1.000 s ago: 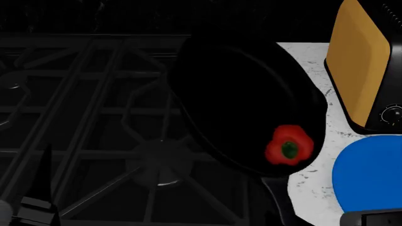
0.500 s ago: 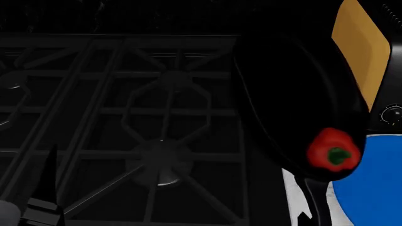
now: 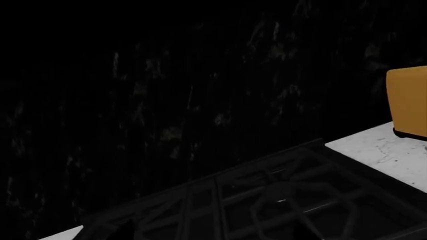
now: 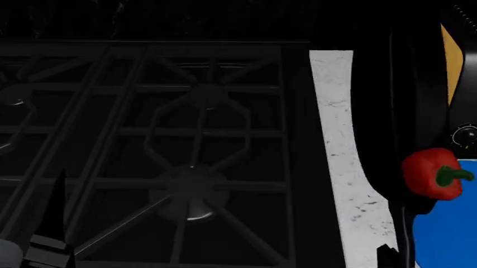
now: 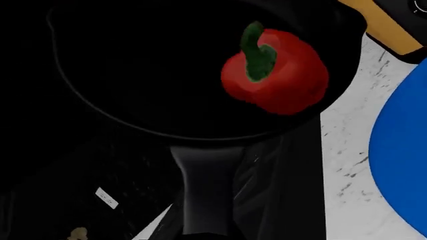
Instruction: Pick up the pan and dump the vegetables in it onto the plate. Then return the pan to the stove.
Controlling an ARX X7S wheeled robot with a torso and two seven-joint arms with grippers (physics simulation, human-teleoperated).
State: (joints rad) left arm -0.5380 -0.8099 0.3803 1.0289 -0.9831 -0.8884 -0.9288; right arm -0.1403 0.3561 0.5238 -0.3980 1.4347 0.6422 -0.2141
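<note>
Head view caught the pan [image 4: 387,111] tipped steeply on edge at the right of the stove [image 4: 149,139], its rim running near to far above the white surface [image 4: 339,139], its handle [image 4: 399,245] pointing back toward the robot. A red bell pepper [image 4: 432,173] sat against the pan's low side, green stem aimed right, directly over the far left edge of the blue plate [image 4: 454,223]; whether it touched the plate could not be told. An orange-yellow appliance [image 4: 449,56] showed as a sliver behind the pan. Right wrist view looked straight along the handle [image 5: 207,185] into the black bowl of the pan [image 5: 147,70], where the pepper [image 5: 277,72] lay against the wall nearest the plate [image 5: 403,150], a placement the head camera showed only side-on. Only a dark bit of the right end effector showed at the handle in the head view, so its grip could not be told. A dark piece of the left end effector [image 4: 48,234] hung at the head view's lower left over the grates, fingers unseen, state unclear. Left wrist view showed only the stove's grates [image 3: 280,200], a dark back wall [image 3: 167,90], a strip of surface [image 3: 380,150] and a corner of the appliance [image 3: 408,100].
</note>
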